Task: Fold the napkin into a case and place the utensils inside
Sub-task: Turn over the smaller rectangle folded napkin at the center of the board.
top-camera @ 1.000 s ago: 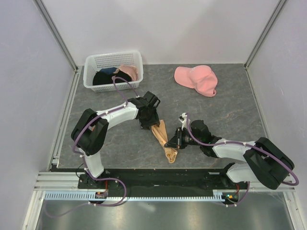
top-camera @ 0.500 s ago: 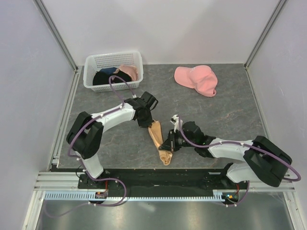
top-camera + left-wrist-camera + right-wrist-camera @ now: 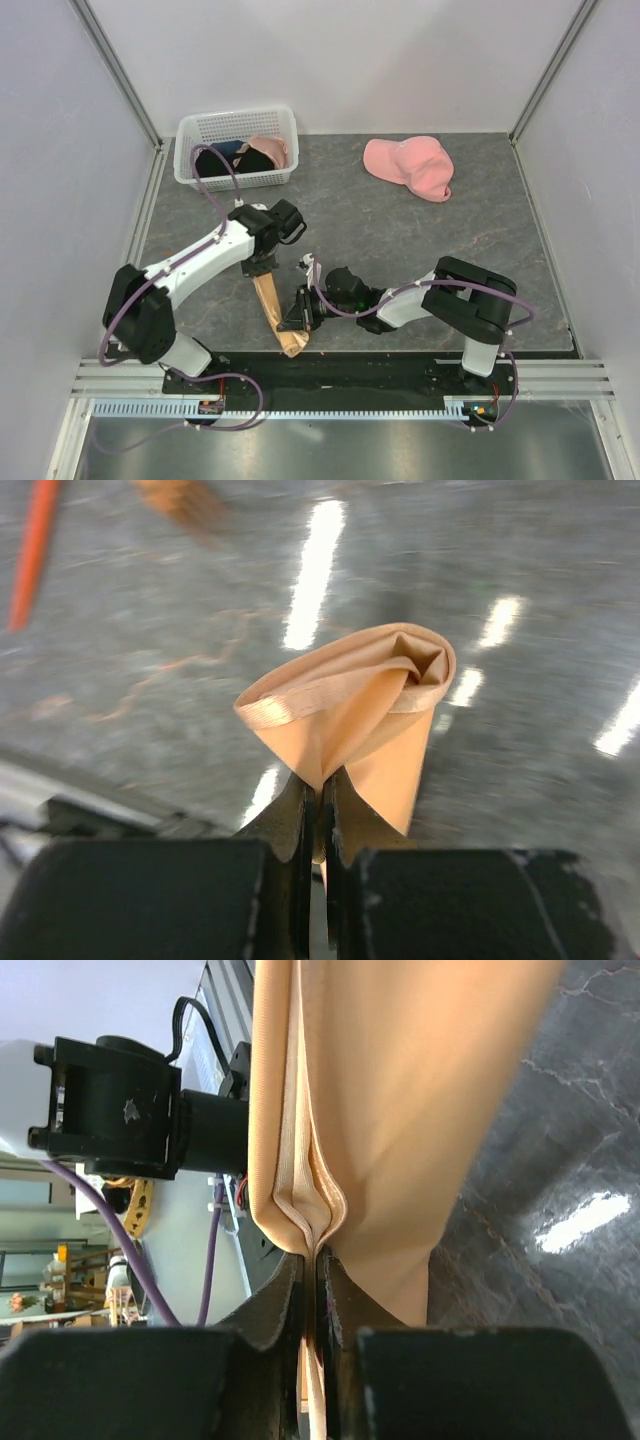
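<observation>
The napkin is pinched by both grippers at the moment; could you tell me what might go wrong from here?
1. The left gripper and right gripper each clamp only a thin edge of the napkin, so the shiny cloth may slip free if the arms pull apart.
2. It hangs bunched and curled, not flat, close to the near edge of the table, so it might land crumpled or drape onto the base rail.

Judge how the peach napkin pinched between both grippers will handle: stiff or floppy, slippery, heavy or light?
Probably floppy: the napkin curls into a loop from the left gripper instead of lying flat. Likely light and thin: it bunches into narrow folds at the right gripper. Possibly slippery, given its sheen.
</observation>
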You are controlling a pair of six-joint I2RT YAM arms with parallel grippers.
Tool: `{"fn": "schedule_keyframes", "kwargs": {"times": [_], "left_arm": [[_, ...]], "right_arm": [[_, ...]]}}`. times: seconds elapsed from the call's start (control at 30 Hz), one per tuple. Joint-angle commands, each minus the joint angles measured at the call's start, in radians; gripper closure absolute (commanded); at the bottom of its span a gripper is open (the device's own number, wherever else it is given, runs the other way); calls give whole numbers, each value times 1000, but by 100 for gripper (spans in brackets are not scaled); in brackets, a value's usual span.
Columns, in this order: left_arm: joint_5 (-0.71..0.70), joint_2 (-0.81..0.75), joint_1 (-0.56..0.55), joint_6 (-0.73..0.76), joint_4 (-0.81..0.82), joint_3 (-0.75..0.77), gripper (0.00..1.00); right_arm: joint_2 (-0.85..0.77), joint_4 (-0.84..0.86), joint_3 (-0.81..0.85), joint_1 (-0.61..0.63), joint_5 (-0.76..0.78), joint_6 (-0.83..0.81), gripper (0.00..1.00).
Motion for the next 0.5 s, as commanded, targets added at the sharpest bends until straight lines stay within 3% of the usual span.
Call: {"fn": "schedule_keyframes", "kwargs": {"times": [0.0,0.17,0.23,0.3,0.47], "left_arm": [[-208,131,6,-102,-161,130,98],[-229,297,0,-138,-261,276,98],[-218,326,-1,-139,-265,306,98],[-202,377,-6,-128,-268,351,98],[-196,481,-26,-136,-295,422,98]], "right_arm": [[46,-5,28,7,-53,-14,84],[9,-217,45,-5,-5,-158,70],[-23,-252,30,-9,21,-183,60],[-46,-253,-9,-25,34,-191,50],[-86,-194,-79,-62,19,-181,39]]}}
